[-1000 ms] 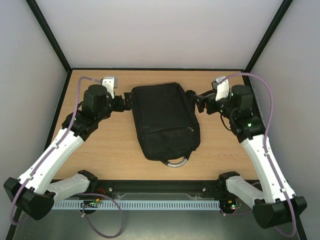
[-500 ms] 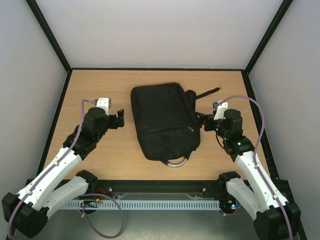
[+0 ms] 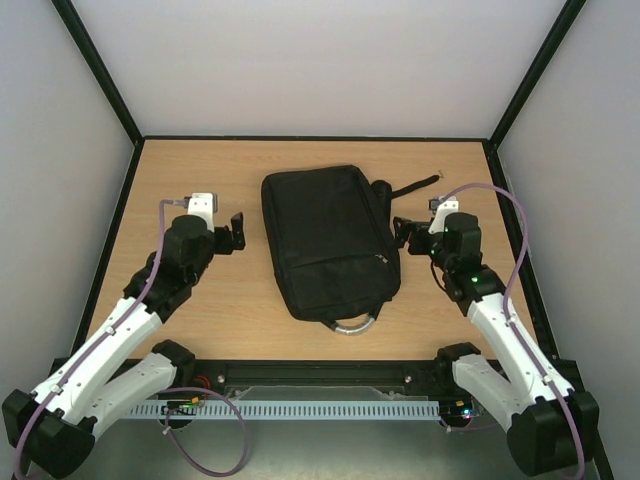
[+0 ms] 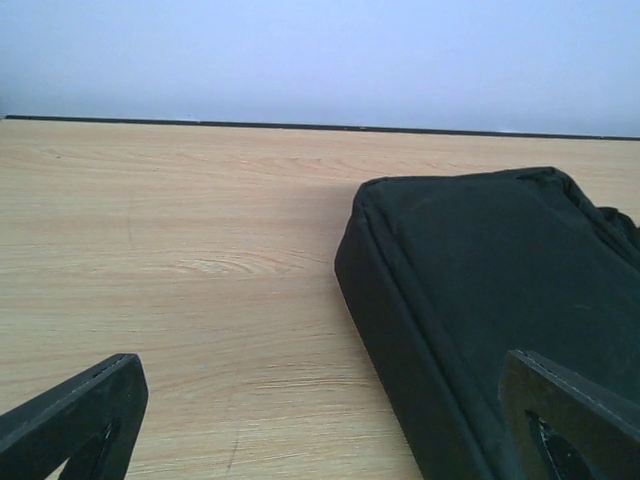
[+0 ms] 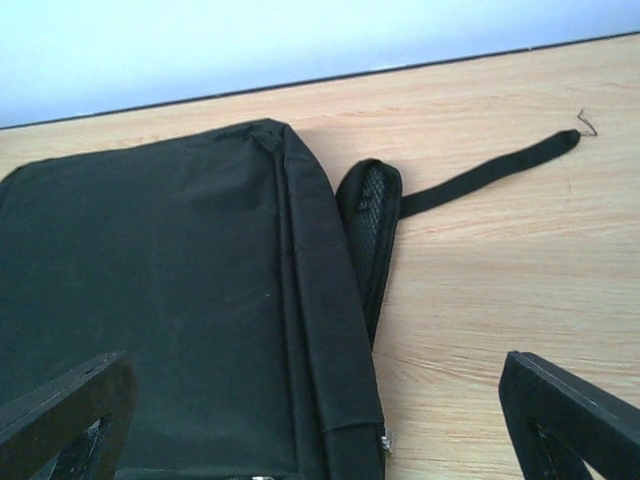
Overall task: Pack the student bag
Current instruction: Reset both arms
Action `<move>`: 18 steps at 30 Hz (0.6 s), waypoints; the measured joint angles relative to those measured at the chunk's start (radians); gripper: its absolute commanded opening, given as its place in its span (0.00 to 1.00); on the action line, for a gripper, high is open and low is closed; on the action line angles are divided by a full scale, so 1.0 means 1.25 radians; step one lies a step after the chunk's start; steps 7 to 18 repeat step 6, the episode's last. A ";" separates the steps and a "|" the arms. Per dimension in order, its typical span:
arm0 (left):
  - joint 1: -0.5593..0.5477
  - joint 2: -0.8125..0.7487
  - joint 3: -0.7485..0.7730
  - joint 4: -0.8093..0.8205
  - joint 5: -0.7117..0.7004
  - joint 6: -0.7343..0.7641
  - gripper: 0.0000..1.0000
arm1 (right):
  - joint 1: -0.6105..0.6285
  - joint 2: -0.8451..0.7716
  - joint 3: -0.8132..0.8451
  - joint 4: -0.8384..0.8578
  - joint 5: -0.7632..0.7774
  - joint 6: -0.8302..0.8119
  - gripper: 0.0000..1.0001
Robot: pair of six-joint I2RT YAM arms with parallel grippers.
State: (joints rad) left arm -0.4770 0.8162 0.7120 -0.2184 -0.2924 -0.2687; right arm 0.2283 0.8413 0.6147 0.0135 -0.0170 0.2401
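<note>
A: Left gripper (image 3: 236,232) is hovering near the bag's left edge, not touching it. Its jaws are standing wide and gripping nothing.

B: And the student bag (image 3: 328,240)?

A: It is lying flat mid-table (image 3: 190,170), between both arms. The grey handle (image 3: 350,324) is pointing toward the bases, and a loose strap (image 3: 412,187) is trailing off the far right corner. Right gripper (image 3: 402,236) is hanging just beside the right edge, equally wide and empty.

B: Progress?

A: Judging it either unstarted or finished. I am seeing no pens or books lying out anywhere, and the bag is looking closed.

B: What is escaping us?

A: The bag's inside is staying hidden. The zip line is proving hard to follow, black on black; only a small puller (image 5: 385,440) is showing in the right wrist view. Both wrist views are cutting off the handle end.
</note>
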 measured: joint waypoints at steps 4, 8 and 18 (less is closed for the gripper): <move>0.000 0.008 -0.002 0.000 -0.021 -0.001 0.99 | 0.000 0.027 0.001 0.000 0.020 0.003 0.99; 0.000 0.020 -0.002 0.000 -0.021 -0.004 0.99 | 0.000 0.038 0.003 -0.001 0.027 0.003 0.99; 0.000 0.020 -0.002 0.000 -0.021 -0.004 0.99 | 0.000 0.038 0.003 -0.001 0.027 0.003 0.99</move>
